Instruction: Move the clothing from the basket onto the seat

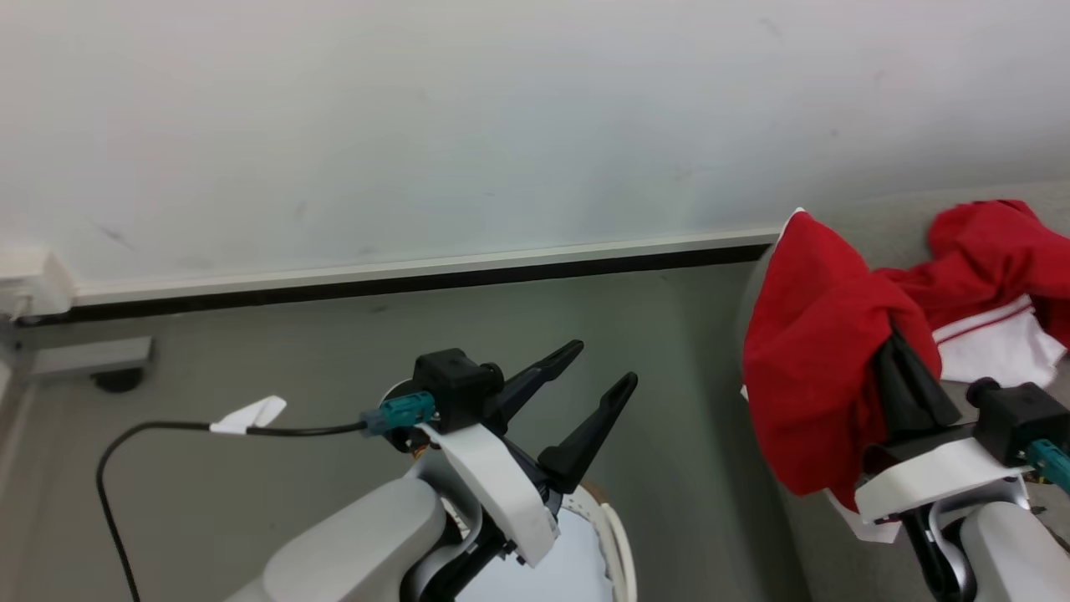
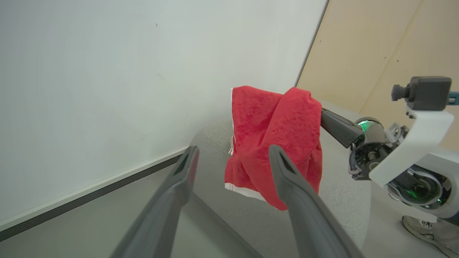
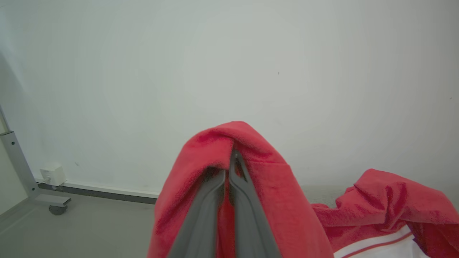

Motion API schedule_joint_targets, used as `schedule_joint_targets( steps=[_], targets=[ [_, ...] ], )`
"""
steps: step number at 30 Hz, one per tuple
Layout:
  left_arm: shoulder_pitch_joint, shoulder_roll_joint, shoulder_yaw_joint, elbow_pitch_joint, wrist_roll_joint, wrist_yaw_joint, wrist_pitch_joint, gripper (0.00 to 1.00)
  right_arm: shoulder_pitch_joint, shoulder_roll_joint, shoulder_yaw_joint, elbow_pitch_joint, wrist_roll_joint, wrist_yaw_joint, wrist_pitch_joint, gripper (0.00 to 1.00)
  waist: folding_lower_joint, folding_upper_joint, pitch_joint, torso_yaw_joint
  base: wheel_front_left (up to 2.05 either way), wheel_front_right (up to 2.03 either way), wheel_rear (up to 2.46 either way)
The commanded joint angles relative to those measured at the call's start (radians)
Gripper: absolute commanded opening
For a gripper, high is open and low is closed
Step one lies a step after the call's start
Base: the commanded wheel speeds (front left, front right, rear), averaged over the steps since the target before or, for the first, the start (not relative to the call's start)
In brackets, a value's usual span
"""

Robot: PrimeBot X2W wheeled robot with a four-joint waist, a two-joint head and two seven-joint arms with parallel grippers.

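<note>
Because the red garment, pinched at a bunched fold by the right gripper at the seat edge, looks soft and light, the open-jawed left gripper seems unneeded.

Looks like a robot lab mock-up rather than a real home: bare white wall, plain grey floor, a wheeled metal stand, a beige board partition, one grey sofa.

Bare floor lies clear between the left gripper and the sofa. A red garment shrouds the right gripper; another garment lies heaped just beside.
</note>
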Motion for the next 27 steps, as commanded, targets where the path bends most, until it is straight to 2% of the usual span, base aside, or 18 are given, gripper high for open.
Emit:
schedule_joint_targets(
  steps=[1, 11, 19, 27],
  targets=[
    [0.015, 0.004, 0.001, -0.003, 0.019, 0.002, -0.011, 1.00, 0.020, -0.009, -0.020, -0.016, -0.011, -0.002, 0.000, 0.00, 0.0000, -0.0001, 0.008, -0.044, 0.00, 0.00, 0.00],
    [0.067, -0.003, 0.042, 0.005, 0.110, 0.008, -0.030, 1.00, 0.126, -0.020, -0.126, -0.130, -0.021, -0.002, 0.000, 0.00, 0.0000, -0.0001, 0.012, -0.157, 0.00, 0.00, 0.00],
    [0.129, -0.039, 0.119, -0.006, 0.179, -0.022, -0.029, 1.00, 0.194, -0.010, -0.161, -0.181, -0.017, -0.002, 0.000, 0.00, 0.0000, -0.0001, 0.011, -0.212, 0.00, 0.00, 0.00],
    [0.153, -0.059, 0.165, -0.009, 0.253, -0.055, -0.030, 1.00, 0.198, -0.004, -0.167, -0.200, -0.017, -0.002, 0.000, 0.00, 0.0000, -0.0001, 0.027, -0.236, 0.00, 0.00, 0.00]
  ],
)
